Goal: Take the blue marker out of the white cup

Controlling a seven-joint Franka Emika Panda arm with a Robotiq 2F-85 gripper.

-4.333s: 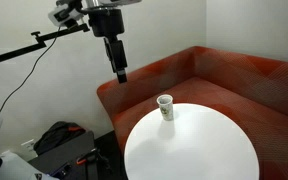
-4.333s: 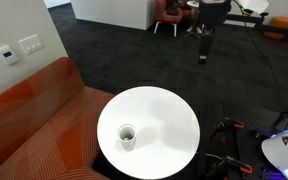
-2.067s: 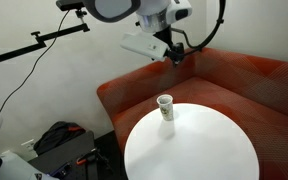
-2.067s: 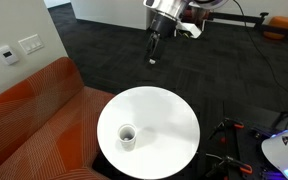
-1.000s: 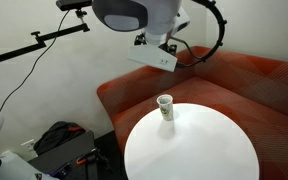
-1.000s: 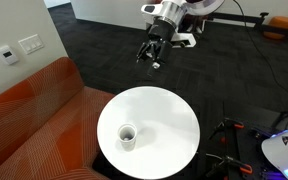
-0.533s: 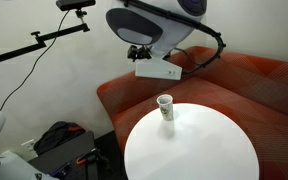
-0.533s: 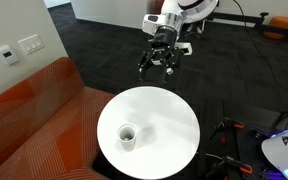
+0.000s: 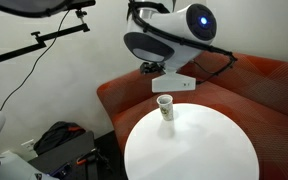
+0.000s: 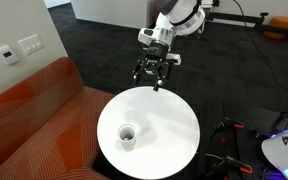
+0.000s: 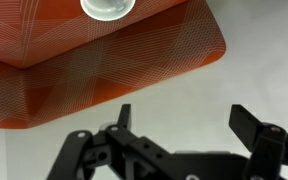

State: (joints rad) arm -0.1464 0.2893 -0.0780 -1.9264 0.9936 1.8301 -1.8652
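Hovering over the table (image 10: 164, 122) edge: gripper (image 10: 151, 76), fingers spread apart with nothing between them, well apart from the white cup (image 10: 128, 136). The cup stands upright on the table on the orange sofa (image 10: 24, 112) side. The blue marker can't be seen.

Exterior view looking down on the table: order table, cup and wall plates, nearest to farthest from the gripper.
1. Table: its far rim sits just below the gripper.
2. Cup: on the table's camera side, toward the sofa.
3. Wall plates: on the wall past the sofa, at the picture's far left.
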